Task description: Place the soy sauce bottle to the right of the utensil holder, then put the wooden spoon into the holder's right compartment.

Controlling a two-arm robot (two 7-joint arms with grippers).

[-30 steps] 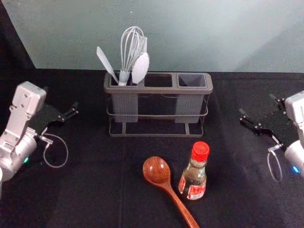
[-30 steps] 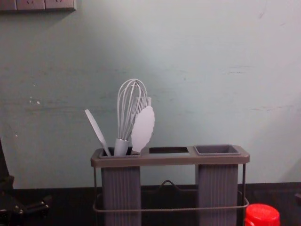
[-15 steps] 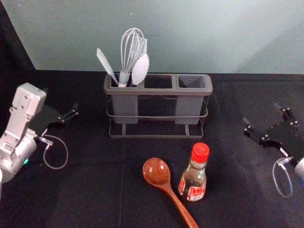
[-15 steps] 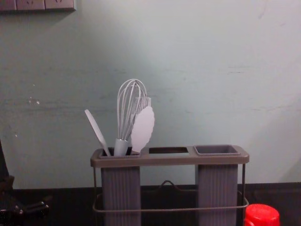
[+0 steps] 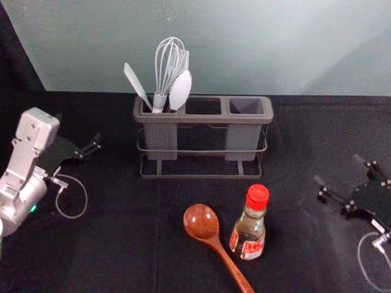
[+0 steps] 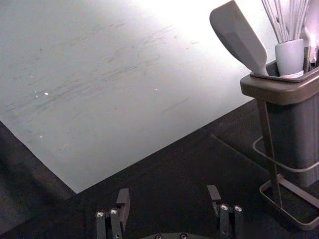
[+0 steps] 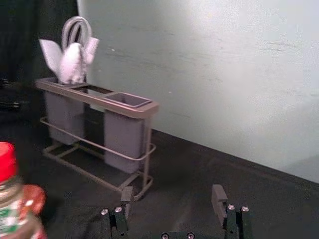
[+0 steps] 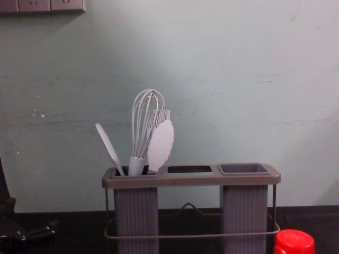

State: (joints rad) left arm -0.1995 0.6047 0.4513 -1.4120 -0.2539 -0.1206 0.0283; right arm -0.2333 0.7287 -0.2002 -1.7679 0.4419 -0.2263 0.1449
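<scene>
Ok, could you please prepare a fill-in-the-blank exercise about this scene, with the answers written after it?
The small glass soy sauce bottle has a ____ cap.
It stands to the ____ of the round bowl of the brown wooden spoon.
The whitish wire whisk is in the ____ compartment of the grey rectangular utensil holder.
The left gripper and right gripper hold ____.
Missing words: red; right; left; nothing.

a lab-like spot: robot arm (image 5: 23, 160), black-covered table (image 5: 110, 250), utensil holder (image 5: 204, 118), scuffed pale wall (image 8: 233, 95)
</scene>
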